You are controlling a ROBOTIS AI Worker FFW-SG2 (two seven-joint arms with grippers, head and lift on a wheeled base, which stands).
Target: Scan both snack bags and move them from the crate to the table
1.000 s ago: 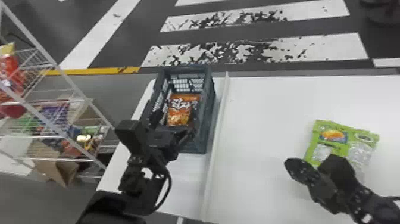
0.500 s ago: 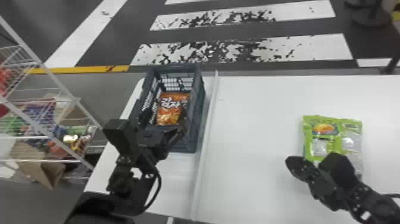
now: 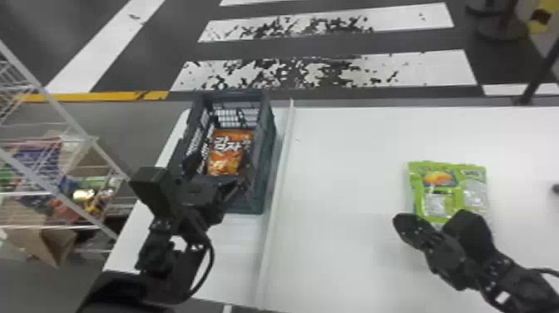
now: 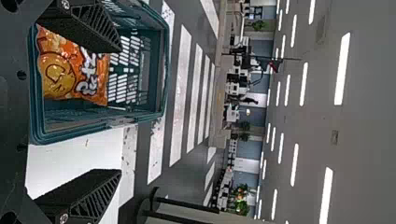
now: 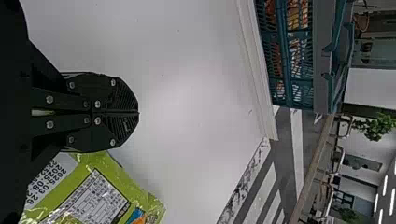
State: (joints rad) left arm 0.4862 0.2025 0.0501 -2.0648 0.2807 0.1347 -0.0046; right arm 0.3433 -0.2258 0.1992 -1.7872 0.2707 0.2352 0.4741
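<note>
I find a white metal wire shelving rack (image 3: 66, 115) to the left of my work area, with mixed colourful packages on it and a brown cardboard box (image 3: 52, 245) low down. Dark floor with worn white stripes (image 3: 324, 70) and a yellow line (image 3: 95, 96) lies past the far edge of the white flat-topped table (image 3: 353, 233). A long, narrow white ridge (image 3: 278, 195) runs across the tabletop, between the crate area and the open right-hand part. A small dark object (image 3: 555, 188), too little shown to identify, sits at the right edge of the head view.

The dark blue-green rectangular plastic crate (image 3: 263, 179), with slotted walls, stands on the table to the left of that ridge. Inside it is one orange snack bag with white lettering (image 3: 226, 156), enclosed by the crate's walls.

The bright green snack bag with silvery panels (image 3: 453, 187) is out of the crate, lying on the table well to the right of the ridge.

My left gripper (image 3: 219, 168) is at the crate, fingers spread wide, nothing held. My right gripper (image 3: 405, 227) is just beside the green bag, its fingers pressed together with nothing between them.
</note>
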